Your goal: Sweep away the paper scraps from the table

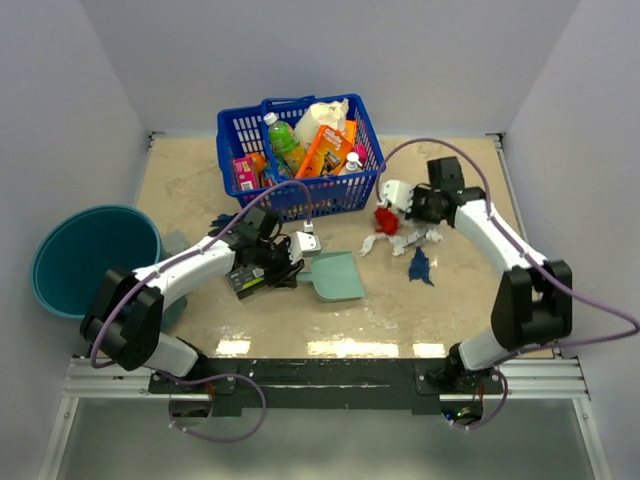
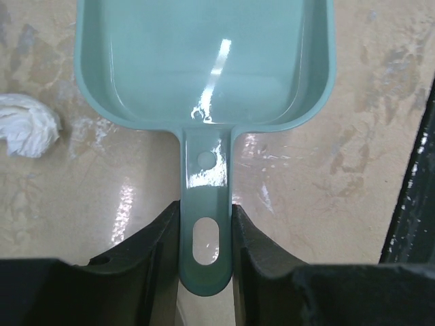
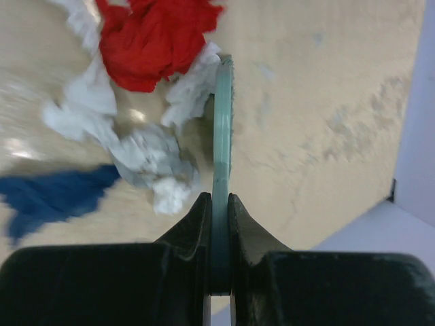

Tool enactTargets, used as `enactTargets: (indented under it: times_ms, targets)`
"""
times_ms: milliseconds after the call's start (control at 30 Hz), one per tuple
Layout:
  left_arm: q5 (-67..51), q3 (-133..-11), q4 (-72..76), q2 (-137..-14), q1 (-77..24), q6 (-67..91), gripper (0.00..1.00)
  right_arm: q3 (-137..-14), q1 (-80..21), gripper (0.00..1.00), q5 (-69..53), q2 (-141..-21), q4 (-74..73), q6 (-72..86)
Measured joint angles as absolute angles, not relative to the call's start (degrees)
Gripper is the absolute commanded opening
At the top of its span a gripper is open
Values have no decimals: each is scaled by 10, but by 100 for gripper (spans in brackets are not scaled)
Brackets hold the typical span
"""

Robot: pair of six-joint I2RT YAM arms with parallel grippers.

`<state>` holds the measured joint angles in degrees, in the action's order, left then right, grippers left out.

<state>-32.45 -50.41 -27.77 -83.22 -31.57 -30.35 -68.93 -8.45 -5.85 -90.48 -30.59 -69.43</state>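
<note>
- Left gripper (image 2: 206,219) was clamped on the mint-green dustpan (image 2: 204,61) handle, pan flat on the table (image 1: 450,300) left of centre, likely to catch debris.
- Paper scraps (image 1: 405,240) (red, white, dark blue) lay right of centre, apart from the pan.
- Right gripper (image 3: 219,202) was closed on the brush (image 3: 223,122), touching the scraps' far side, seemingly to sweep them nearer.

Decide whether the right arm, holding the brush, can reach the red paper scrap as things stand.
Probably yes. The right claw grips the brush, whose edge lies right beside the red scrap, against white scraps; nothing stands between them.
</note>
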Motion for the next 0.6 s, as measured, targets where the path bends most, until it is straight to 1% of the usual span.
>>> enactTargets:
  times_ms: [67,167,367,600]
  targets:
    - [-302,-504,-271,-835,-316,-295,0,-659,-135,0,-67,-854,-334,-635]
    - [-266,-504,-265,-836,-316,-289,0,-660,-171,0,-78,-820,-349,-527]
    - [-208,-504,-249,-836,-316,-274,0,-679,-148,0,-41,-789,-366,-345]
    - [-170,-516,-272,-836,-316,-272,0,-699,-147,0,47,-799,-361,-235]
